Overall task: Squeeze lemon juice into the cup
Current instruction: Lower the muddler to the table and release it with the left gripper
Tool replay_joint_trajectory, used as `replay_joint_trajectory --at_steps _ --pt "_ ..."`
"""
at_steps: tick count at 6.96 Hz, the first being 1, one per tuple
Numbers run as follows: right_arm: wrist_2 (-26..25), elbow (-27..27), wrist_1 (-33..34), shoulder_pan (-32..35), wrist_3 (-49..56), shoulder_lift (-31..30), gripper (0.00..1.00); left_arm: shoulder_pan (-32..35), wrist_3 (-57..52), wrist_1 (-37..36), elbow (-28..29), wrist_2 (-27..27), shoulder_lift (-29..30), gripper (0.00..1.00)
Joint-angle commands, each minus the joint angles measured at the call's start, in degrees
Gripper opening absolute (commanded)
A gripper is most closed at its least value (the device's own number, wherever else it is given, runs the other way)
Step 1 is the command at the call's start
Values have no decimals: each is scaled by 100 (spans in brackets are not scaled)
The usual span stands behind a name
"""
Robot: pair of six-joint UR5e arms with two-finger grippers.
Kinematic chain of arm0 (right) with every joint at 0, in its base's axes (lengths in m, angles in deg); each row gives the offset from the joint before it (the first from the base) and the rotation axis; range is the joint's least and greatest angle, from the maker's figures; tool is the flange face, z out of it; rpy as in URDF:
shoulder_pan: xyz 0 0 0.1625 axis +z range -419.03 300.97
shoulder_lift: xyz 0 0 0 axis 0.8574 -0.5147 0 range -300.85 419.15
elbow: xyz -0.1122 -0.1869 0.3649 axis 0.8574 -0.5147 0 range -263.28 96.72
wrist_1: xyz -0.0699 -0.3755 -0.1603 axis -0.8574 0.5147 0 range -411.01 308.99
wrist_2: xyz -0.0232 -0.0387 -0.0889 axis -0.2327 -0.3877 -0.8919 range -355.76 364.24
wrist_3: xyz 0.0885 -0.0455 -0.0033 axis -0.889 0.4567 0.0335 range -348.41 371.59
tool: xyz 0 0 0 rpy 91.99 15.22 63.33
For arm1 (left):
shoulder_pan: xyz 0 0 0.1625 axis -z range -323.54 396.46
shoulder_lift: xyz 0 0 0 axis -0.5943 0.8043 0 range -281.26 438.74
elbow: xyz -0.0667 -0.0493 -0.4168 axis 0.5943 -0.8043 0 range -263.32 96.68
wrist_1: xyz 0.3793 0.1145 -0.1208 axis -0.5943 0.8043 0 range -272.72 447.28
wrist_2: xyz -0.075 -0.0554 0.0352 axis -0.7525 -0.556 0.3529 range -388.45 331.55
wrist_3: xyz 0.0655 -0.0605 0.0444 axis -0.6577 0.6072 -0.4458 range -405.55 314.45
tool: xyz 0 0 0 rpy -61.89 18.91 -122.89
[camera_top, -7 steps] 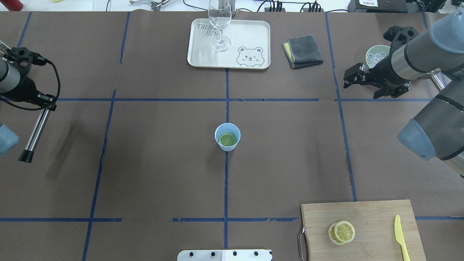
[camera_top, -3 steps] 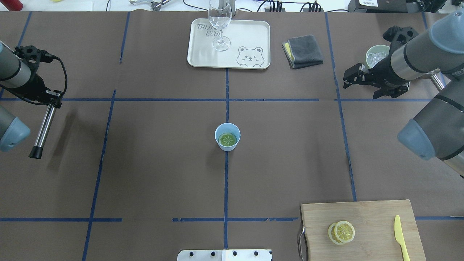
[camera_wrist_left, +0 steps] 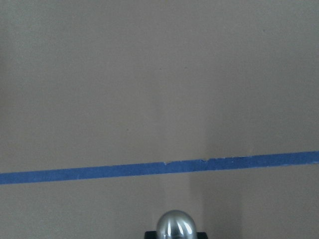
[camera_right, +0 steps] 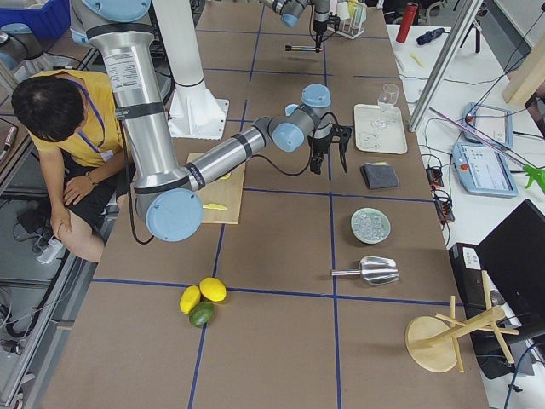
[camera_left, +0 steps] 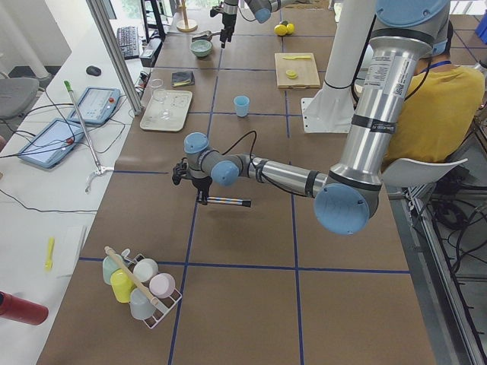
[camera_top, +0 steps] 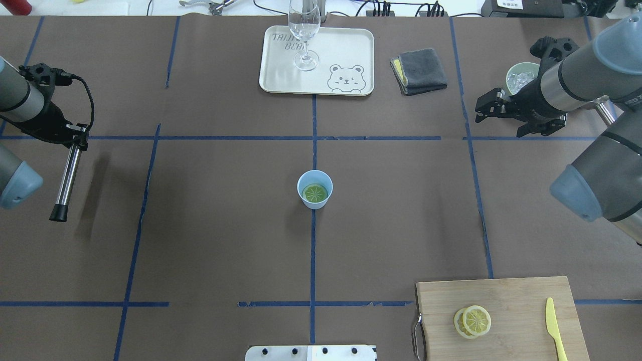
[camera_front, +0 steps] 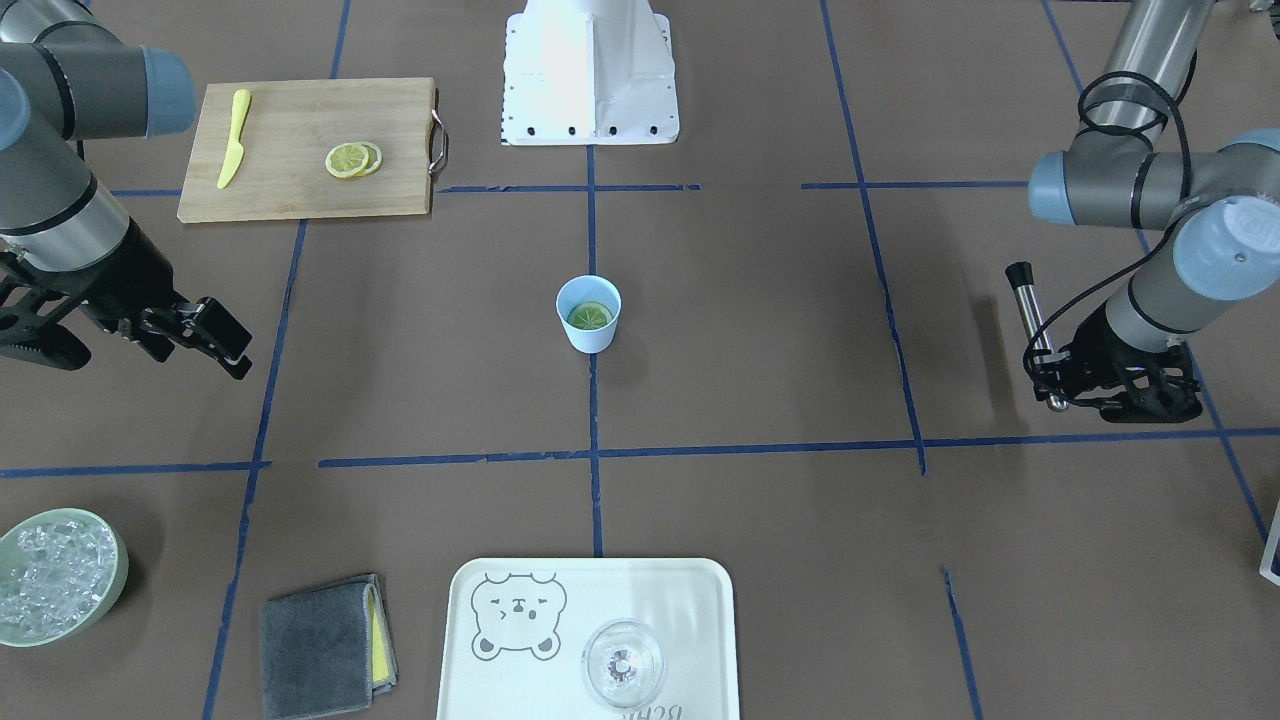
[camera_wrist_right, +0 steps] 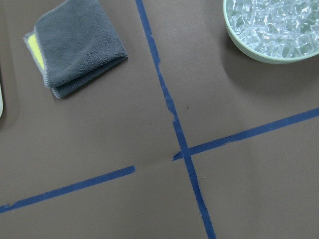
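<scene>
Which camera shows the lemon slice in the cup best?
Overhead exterior: the lemon fills the cup bottom and its segments are clear. Front-facing shows it smaller. The left view shows only the cup; the others show no slice.

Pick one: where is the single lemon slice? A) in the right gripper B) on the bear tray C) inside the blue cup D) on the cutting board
C: the lemon lies flat inside the cup at the table's middle; the right gripper is open and empty, and the left gripper holds only a metal rod.
</scene>
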Motion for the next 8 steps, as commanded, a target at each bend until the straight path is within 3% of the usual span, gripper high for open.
replay_joint_trajectory --at_steps 1,3,4,5,6,7,8 --pt "0 7 1 0 -12 -1 100 -9 95 52 37 -6 -29 0" --pt "9 -1 1 0 -12 -10 100 -17 52 61 73 11 -29 0" --pt "9 33 1 0 -12 -45 100 -18 51 61 73 11 -29 14" --pt "17 60 1 9 -21 -71 100 -44 25 70 90 29 -38 41" --pt "18 43 1 0 -12 -71 100 -70 25 96 203 37 -29 55" --pt "18 51 1 0 -12 -71 100 -70 68 87 178 29 -38 100" --pt "18 69 -8 9 -12 -63 100 -70 78 96 109 29 -21 100"
